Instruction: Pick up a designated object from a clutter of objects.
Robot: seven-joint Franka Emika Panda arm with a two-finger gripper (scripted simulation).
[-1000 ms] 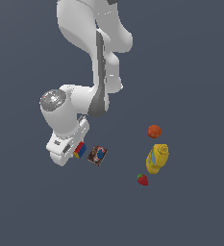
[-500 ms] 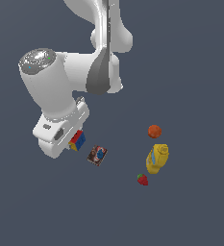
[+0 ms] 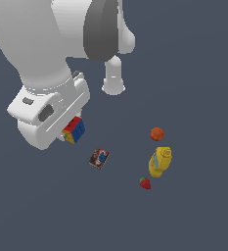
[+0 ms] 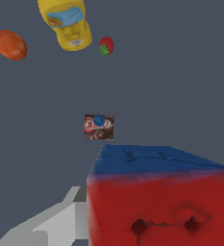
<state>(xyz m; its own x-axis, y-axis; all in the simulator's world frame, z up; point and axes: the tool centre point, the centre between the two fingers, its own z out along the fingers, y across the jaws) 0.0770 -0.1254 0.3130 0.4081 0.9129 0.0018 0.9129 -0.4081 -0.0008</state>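
Pincer (image 3: 69,133) has carried the cube (image 3: 75,129) higher, away from the printed box (image 3: 99,158).

Cube (image 3: 75,130): matt tiles. Arm (image 3: 47,63): smooth white plastic look.

one multicoloured cube (image 3: 75,130), one flat printed box (image 3: 99,159), one orange ball (image 3: 157,134), one yellow bottle (image 3: 160,161), one strawberry (image 3: 145,183)

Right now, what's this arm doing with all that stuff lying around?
The arm's claw is shut on the multicoloured cube, which fills the near wrist view and appears lifted off the floor. The flat dark printed box, orange ball, yellow bottle and strawberry lie untouched on the floor.
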